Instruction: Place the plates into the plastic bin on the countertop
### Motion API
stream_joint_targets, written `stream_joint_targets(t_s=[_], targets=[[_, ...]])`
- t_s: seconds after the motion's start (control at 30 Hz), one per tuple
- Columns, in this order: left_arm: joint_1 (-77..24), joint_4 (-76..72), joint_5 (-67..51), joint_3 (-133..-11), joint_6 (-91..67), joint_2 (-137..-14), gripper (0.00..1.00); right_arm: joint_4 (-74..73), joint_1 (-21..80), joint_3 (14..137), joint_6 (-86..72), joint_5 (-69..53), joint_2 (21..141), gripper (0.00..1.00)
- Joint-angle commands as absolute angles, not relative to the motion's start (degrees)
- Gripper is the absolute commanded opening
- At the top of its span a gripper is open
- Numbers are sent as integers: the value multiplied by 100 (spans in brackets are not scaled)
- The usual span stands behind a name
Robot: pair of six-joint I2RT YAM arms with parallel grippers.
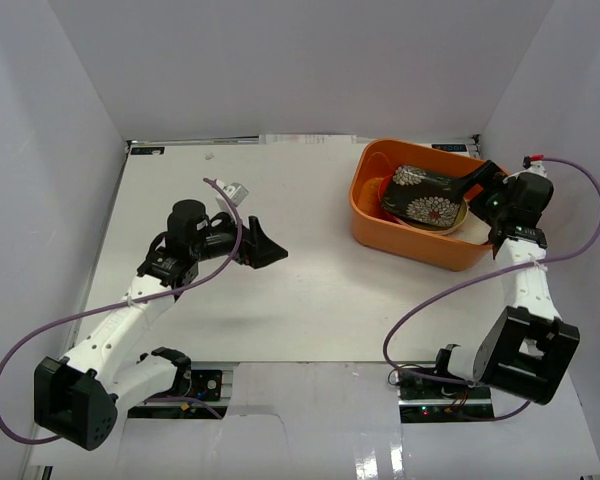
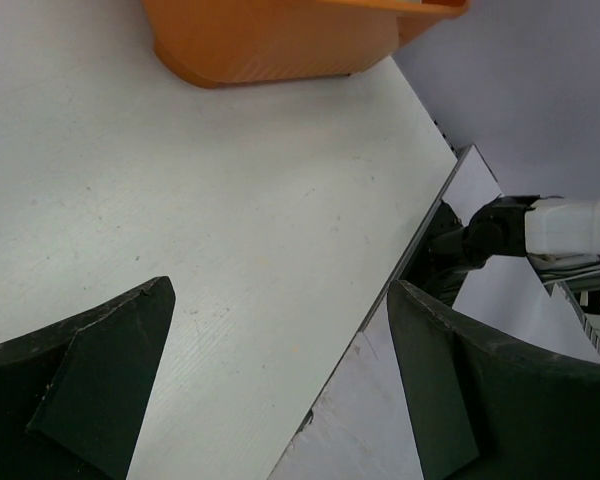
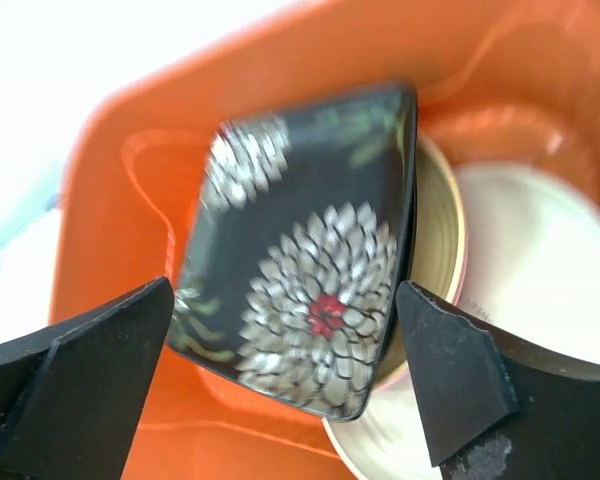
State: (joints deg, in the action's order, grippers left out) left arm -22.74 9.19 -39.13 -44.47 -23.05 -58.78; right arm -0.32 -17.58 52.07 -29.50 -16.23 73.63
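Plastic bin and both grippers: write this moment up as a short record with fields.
bin: orange plastic bin, at the far right of the countertop
contents seen: black floral plate on top, overlapping a yellow plate and a cream plate
right gripper: open, above the bin, floral plate below it
left gripper: open, empty, over bare countertop left of the bin
plates outside bin: none visible in the top view
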Motion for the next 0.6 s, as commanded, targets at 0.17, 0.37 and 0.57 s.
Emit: stream_joint_targets(t_s=[0.17, 0.37, 0.57], targets=[[-2303, 774, -3331, -5220, -2601, -5608, 98, -89, -1784, 5414, -2899, -1483, 5628, 90], [-2303, 212, -3130, -5624, -2619, -5134, 98, 2593, -1644, 4597, -4543, -4349, 4536, 90], [-2303, 44, -2418, -6117, -2470, -4633, 98, 2558, -1635, 5053, -4535, -4904, 3640, 90]])
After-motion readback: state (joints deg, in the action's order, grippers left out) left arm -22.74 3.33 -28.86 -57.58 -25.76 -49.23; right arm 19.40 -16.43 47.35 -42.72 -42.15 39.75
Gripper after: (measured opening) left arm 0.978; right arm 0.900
